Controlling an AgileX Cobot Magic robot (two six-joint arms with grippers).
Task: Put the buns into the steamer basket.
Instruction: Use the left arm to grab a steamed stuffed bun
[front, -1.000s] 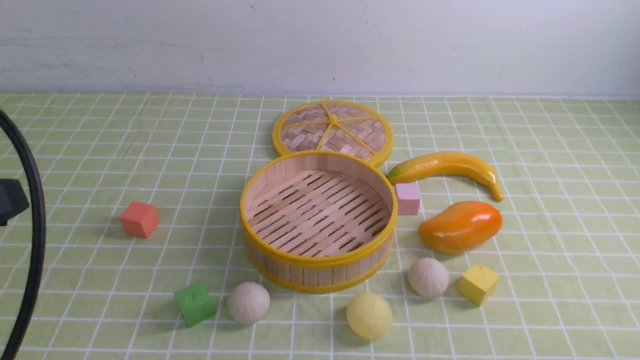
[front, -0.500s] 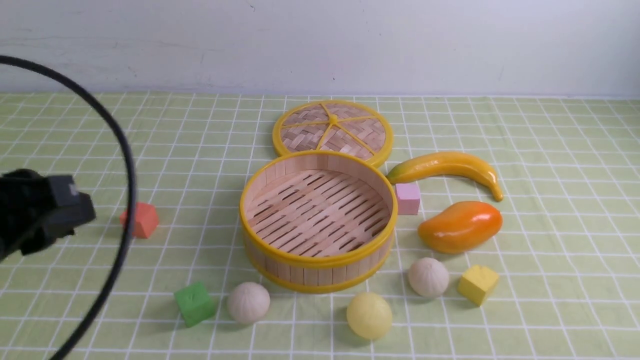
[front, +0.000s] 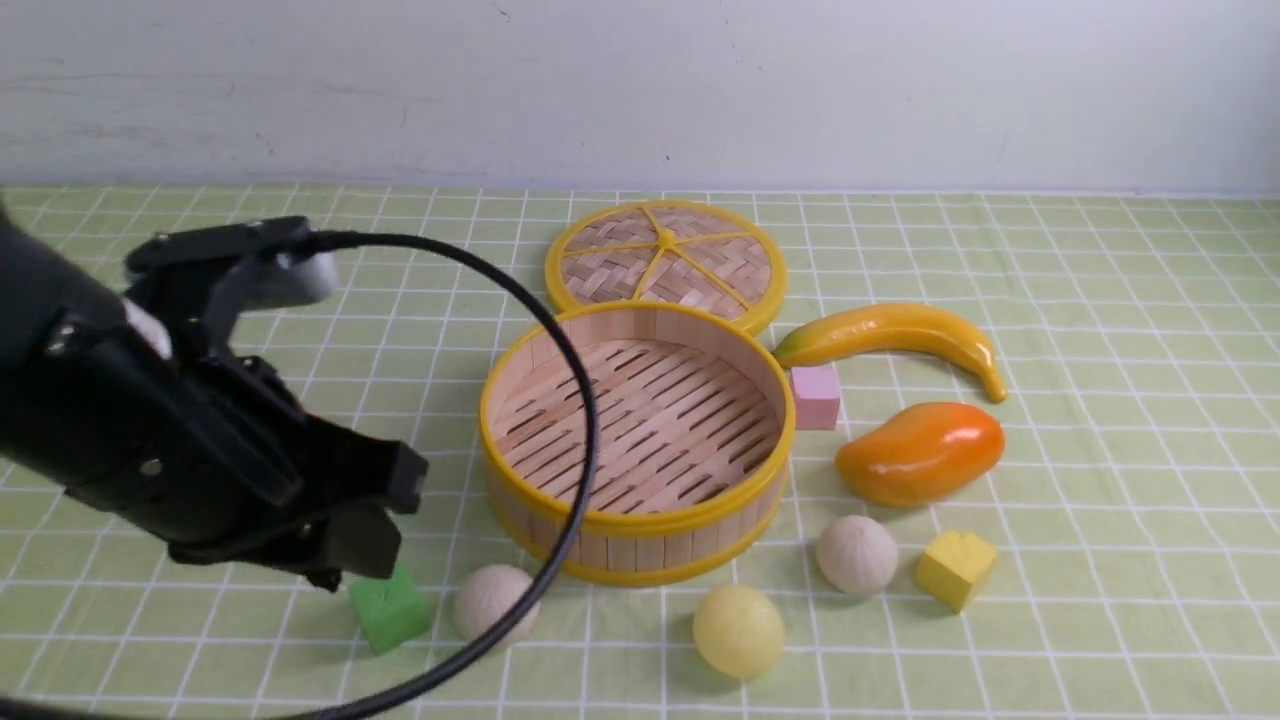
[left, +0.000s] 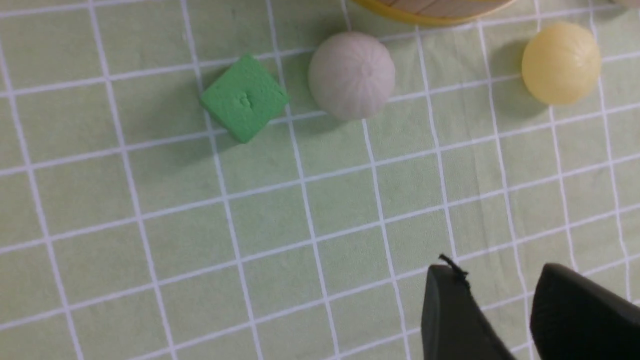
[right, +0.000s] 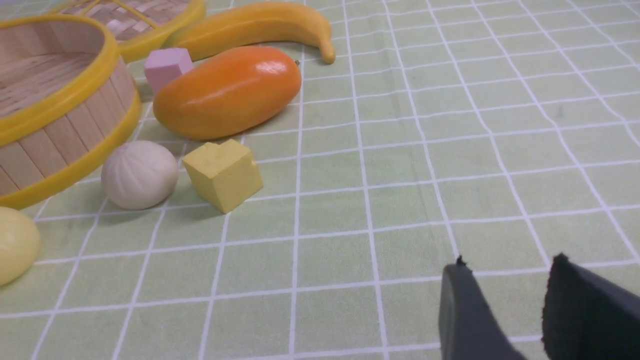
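Green-check desk (front: 1100, 620). Nearest: yellow bun (front: 739, 631). Next, pleated bun (front: 487, 600) beside green cube (front: 390, 612); second pleated bun (front: 857, 554) beside yellow cube (front: 957, 569). All three lie outside steamer basket (front: 637, 525), just behind them. Left jaws and right jaws stand parted, gripping nothing. Woven lid (front: 665, 262) farthest.

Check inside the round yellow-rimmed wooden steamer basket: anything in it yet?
Steamer basket shows only bare slotted floor. Black cable hides a strip; near inner wall unseen.
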